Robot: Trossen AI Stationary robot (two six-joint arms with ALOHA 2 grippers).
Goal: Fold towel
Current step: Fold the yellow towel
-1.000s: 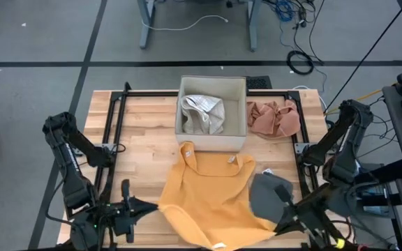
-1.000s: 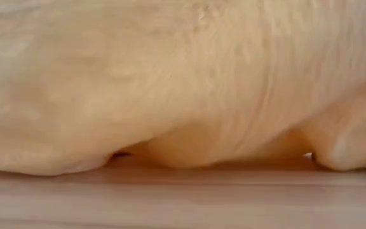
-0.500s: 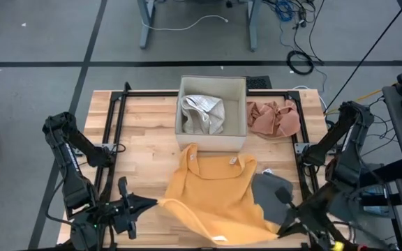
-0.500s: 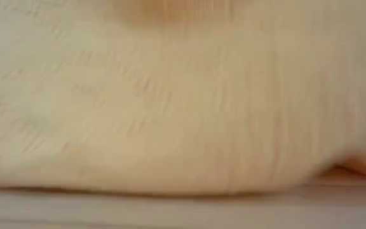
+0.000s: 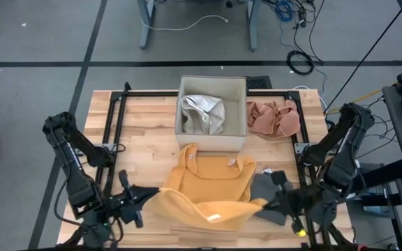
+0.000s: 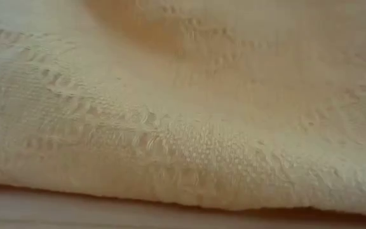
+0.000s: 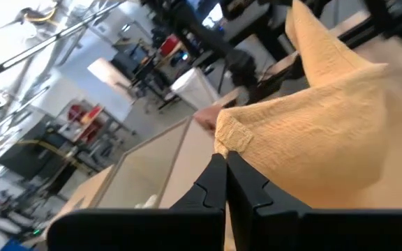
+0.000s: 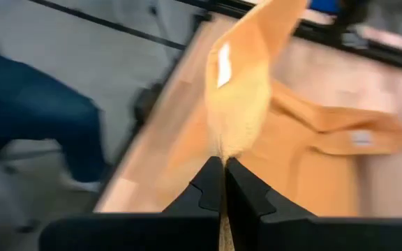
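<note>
An orange towel (image 5: 208, 185) lies in the near middle of the wooden table. Its far edge (image 5: 211, 159) rests flat in front of the box, and its near part is raised between my two grippers. My left gripper (image 5: 152, 194) is shut on the near left corner. My right gripper (image 5: 265, 202) is shut on the near right corner. The towel's weave (image 6: 183, 114) fills the low view. A white label (image 5: 213, 217) shows on the sagging near part. My left gripper pinches the towel's near left corner (image 7: 232, 143) between its two fingers, coming nearly level from the table's left side. The corner is lifted clear, and the cloth runs away from it, sagging toward the middle. My right gripper pinches the towel's near right corner (image 8: 227, 143) between its two fingers, slanting down from the table's right side. The corner is lifted off the table, and the cloth hangs slack from it toward the flat far part.
A beige box (image 5: 212, 139) holding a pale cloth stands at the far middle, with a pinkish-brown cloth (image 5: 274, 118) to its right. A dark grey cloth (image 5: 265, 189) lies by my right gripper. Black frame rails (image 5: 110, 132) run along both table sides.
Both grippers have gone toward the far edge and inward, carrying the towel's near corners, and my right gripper has tipped and rolled. The near edge has drawn back a little from the table's front, sagging between the grippers. The far edge has stayed put.
</note>
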